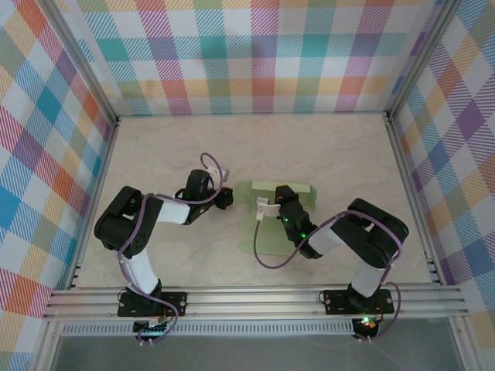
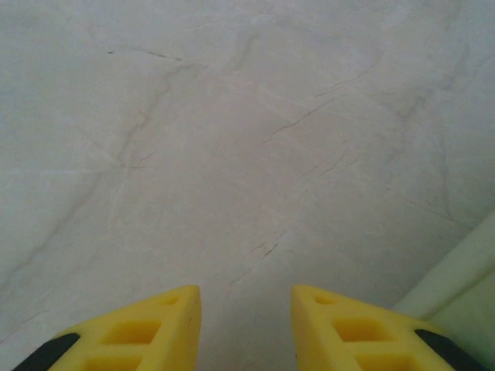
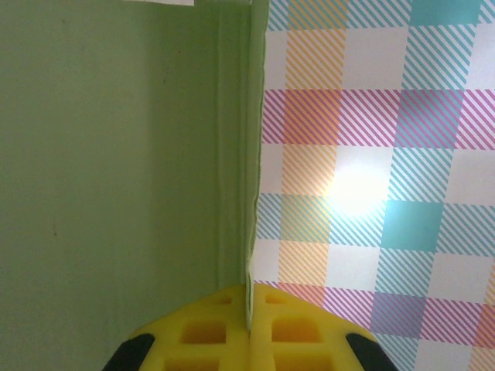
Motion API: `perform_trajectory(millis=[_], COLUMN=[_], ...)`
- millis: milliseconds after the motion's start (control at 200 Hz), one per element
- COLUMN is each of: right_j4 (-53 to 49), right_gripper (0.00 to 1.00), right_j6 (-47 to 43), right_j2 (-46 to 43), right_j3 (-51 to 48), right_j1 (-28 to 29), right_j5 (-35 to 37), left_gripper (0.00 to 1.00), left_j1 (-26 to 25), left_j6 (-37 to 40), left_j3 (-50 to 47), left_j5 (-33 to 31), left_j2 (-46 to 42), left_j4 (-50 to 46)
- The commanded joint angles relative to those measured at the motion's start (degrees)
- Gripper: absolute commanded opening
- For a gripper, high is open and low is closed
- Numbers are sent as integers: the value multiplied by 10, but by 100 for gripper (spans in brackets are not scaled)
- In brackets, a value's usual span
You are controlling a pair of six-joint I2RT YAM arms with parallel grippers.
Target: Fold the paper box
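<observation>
top external: paper box [image 1: 272, 232] lengthwise left-to-right

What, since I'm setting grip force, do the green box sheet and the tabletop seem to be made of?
The paper box: probably thin matte pale-green card. Its edge looks paper-thin where the right gripper pinches it, and pressed crease lines run beside that edge. The tabletop: smooth cream surface with grey veins, marble-look, perhaps printed laminate rather than stone.
</observation>
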Motion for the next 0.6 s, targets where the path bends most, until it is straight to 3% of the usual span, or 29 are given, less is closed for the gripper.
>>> perform_trajectory(millis=[0, 595], right_j4=[32, 33], right_gripper=[0, 0], right_j6=[-9, -6], right_j2=[12, 18], right_j3=[2, 7], right_j1=[9, 15], right_j5=[18, 24], left_gripper=[33, 27], left_j1=[-14, -68], left_j6=[27, 69], left_j3=[-8, -39], left_j5=[33, 53], left_j2=[-3, -27], left_j4=[25, 53])
